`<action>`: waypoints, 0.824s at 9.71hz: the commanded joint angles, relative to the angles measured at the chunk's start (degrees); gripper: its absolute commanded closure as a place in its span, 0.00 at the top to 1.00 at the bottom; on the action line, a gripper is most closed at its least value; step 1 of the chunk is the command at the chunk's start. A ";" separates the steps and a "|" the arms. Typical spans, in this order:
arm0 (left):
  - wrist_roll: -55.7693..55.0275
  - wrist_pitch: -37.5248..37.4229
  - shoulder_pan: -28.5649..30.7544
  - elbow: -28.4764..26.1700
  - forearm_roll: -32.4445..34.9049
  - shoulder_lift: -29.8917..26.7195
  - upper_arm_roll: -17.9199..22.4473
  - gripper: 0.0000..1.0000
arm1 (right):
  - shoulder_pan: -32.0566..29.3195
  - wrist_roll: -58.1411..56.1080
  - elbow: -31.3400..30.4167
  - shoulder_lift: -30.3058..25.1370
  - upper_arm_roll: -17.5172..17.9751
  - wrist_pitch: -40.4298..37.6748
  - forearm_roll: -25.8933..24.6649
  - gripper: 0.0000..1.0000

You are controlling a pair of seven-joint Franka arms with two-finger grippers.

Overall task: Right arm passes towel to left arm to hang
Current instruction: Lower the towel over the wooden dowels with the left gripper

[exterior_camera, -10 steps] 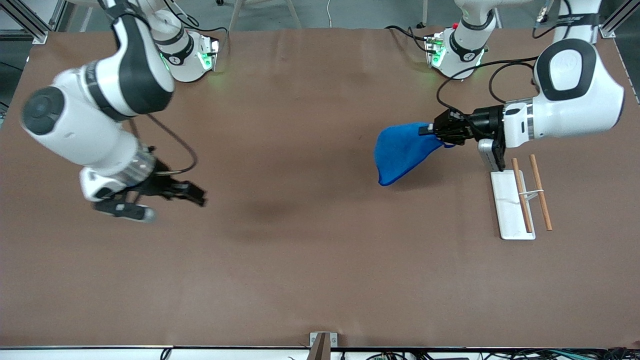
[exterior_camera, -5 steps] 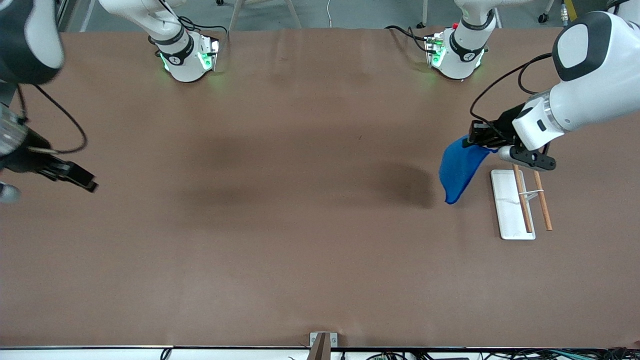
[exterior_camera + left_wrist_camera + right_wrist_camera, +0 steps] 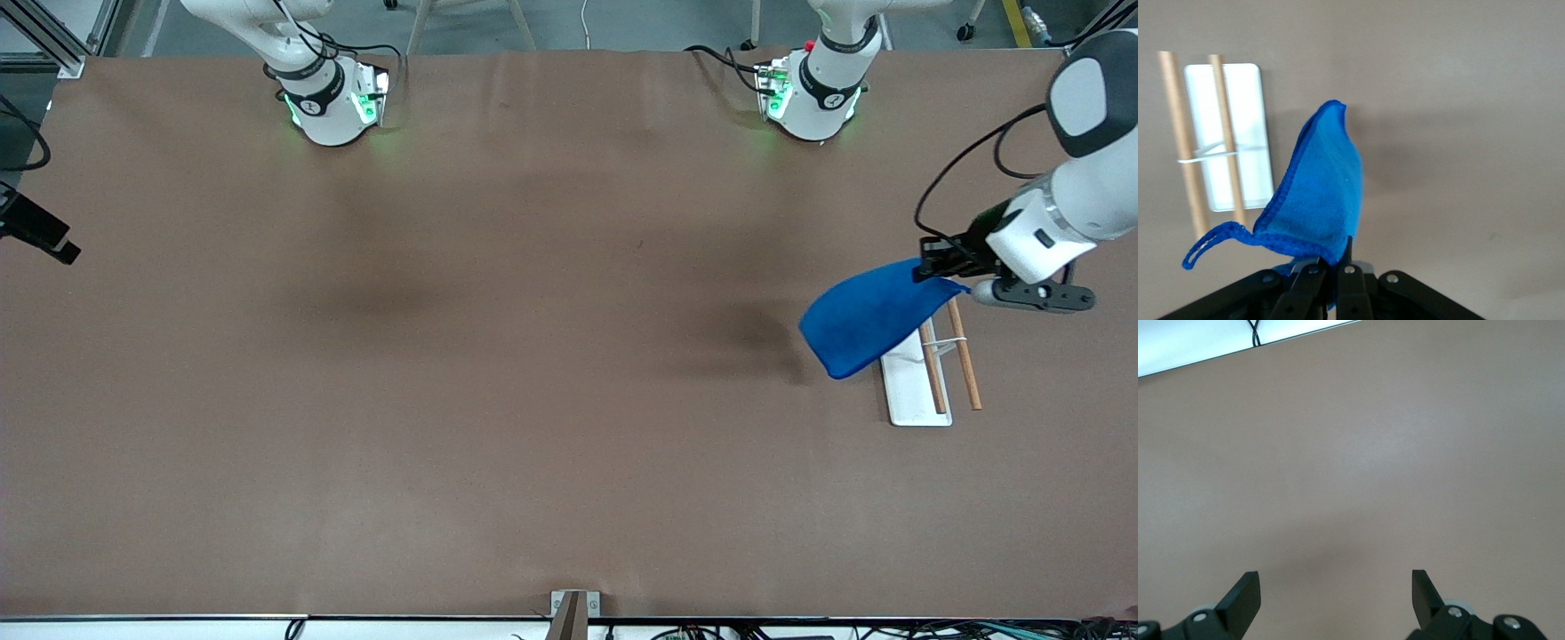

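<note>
The bright blue towel hangs in the air from my left gripper, which is shut on one of its corners. The cloth droops over the rack end nearer the robots' bases. In the left wrist view the towel rises from the shut left gripper, with a loose edging loop trailing beside it. My right gripper shows only partly at the right arm's end of the table. In the right wrist view it is open over bare brown table, with nothing between its fingers.
A white flat base carrying two wooden rods lies on the table at the left arm's end, below the towel; the base also shows in the left wrist view. The two arm bases stand along the table edge farthest from the front camera.
My left arm has carried the towel toward its own end of the table, to over the rack. The right arm has drawn back toward its end and is now almost out of view.
</note>
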 commanded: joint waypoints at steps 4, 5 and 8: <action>15.75 1.25 0.12 4.97 2.52 8.27 9.30 0.00 | -0.90 -0.53 -1.03 -1.86 1.96 -2.17 -1.16 1.00; 18.13 2.73 0.56 4.72 2.60 9.25 10.36 0.00 | -2.64 -1.06 -1.03 -1.86 3.62 -2.26 -1.16 1.00; 25.52 4.59 3.54 4.98 2.52 13.46 11.95 0.00 | -4.42 -2.29 -1.30 -2.92 6.36 -3.41 -1.87 1.00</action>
